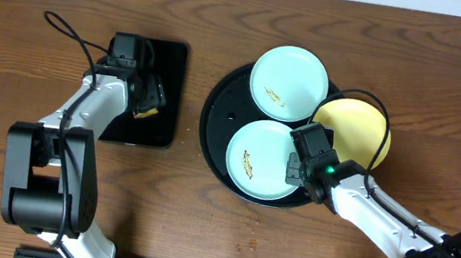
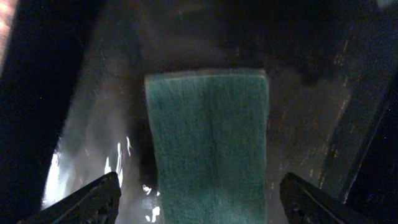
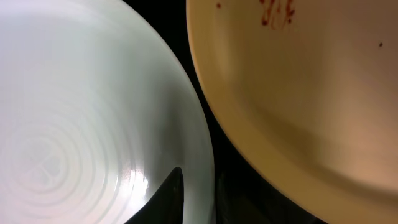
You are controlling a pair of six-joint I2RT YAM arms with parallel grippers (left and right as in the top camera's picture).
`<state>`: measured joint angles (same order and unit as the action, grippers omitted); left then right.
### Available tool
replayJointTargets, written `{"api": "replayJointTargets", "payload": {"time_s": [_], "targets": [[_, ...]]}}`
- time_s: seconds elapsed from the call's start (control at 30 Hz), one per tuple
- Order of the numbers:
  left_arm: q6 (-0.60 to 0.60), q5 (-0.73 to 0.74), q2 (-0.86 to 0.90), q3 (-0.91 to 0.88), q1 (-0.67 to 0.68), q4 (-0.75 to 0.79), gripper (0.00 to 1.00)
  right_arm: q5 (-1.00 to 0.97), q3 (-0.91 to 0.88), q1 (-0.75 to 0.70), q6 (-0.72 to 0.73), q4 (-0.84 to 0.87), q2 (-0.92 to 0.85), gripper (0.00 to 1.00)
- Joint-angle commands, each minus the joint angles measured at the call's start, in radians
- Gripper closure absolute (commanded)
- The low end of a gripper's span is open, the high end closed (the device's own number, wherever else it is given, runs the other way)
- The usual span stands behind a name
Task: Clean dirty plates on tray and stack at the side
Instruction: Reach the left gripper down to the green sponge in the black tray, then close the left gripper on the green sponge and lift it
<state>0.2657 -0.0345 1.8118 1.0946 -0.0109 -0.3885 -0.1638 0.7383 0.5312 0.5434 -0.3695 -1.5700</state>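
Observation:
The round black tray (image 1: 217, 114) holds three plates. One mint-blue plate (image 1: 288, 83) with a brown smear sits at the back. A second smeared mint-blue plate (image 1: 253, 159) sits at the front. The pale yellow plate (image 1: 361, 134) overlaps the tray's right rim. My right gripper (image 1: 301, 160) is at the front mint plate's right rim. In the right wrist view one finger lies inside the mint plate (image 3: 81, 112), and the gripper (image 3: 199, 199) is part open around its rim, next to the yellow plate (image 3: 298, 93) with red smears. My left gripper (image 2: 202, 202) is open, straddling a green sponge (image 2: 208, 143).
A small rectangular black tray (image 1: 171, 66) lies left of the round tray, and the left gripper (image 1: 149, 99) hovers over it where the sponge lies. Brown wood tabletop (image 1: 451, 106) surrounds both trays. A few crumbs (image 1: 250, 231) lie in front of the round tray.

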Motion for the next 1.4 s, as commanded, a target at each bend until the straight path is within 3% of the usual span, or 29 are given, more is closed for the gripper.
{"api": "replayJointTargets", "payload": {"time_s": [0.0, 0.2, 0.23, 0.27, 0.3, 0.33, 0.37, 0.4, 0.5, 0.57, 0.67, 0.83, 1.23, 1.37], "targets": [[0.010, -0.023, 0.019, 0.022, -0.004, 0.041, 0.18, 0.000, -0.002, -0.005, 0.001, 0.008, -0.006, 0.83], [0.010, -0.022, 0.103, 0.022, -0.004, 0.137, 0.18, 0.000, -0.002, -0.005, 0.001, 0.011, -0.006, 0.81], [0.010, -0.022, 0.122, 0.022, -0.004, 0.149, 0.21, 0.000, -0.002, -0.005, 0.001, 0.011, -0.006, 0.81], [0.009, -0.022, 0.133, 0.022, -0.004, 0.156, 0.36, 0.000, -0.002, -0.005, 0.001, 0.011, -0.006, 0.81], [0.007, -0.022, 0.140, 0.022, -0.004, 0.159, 0.59, 0.000, -0.002, -0.005, 0.001, 0.011, -0.006, 0.81], [0.000, -0.022, 0.140, 0.022, -0.004, 0.160, 0.67, 0.000, -0.002, -0.005, 0.001, 0.011, -0.006, 0.80], [-0.003, -0.022, 0.137, 0.022, -0.004, 0.161, 0.69, 0.000, -0.002, -0.005, 0.001, 0.011, -0.006, 0.81], [-0.003, -0.022, 0.130, 0.023, -0.004, 0.163, 0.67, 0.000, -0.002, -0.005, 0.001, 0.011, -0.006, 0.80], [-0.003, 0.003, 0.086, 0.022, -0.004, 0.145, 0.30, 0.000, -0.002, -0.005, 0.001, 0.011, -0.006, 0.80], [-0.002, 0.035, 0.052, 0.022, -0.004, 0.111, 0.24, 0.000, -0.002, -0.005, 0.001, 0.010, -0.006, 0.79], [-0.002, 0.076, 0.008, 0.022, -0.004, 0.034, 0.23, -0.014, -0.002, -0.005, 0.000, 0.011, -0.006, 0.69], [-0.002, 0.087, 0.003, 0.022, -0.003, -0.068, 0.24, -0.066, -0.002, -0.005, 0.000, 0.031, -0.015, 0.68], [-0.006, 0.087, 0.013, 0.021, -0.004, -0.084, 0.25, -0.055, -0.001, -0.005, -0.007, 0.110, -0.114, 0.68], [-0.030, 0.087, 0.038, 0.003, -0.004, -0.036, 0.25, -0.045, -0.001, -0.005, -0.007, 0.112, -0.098, 0.78]]}}
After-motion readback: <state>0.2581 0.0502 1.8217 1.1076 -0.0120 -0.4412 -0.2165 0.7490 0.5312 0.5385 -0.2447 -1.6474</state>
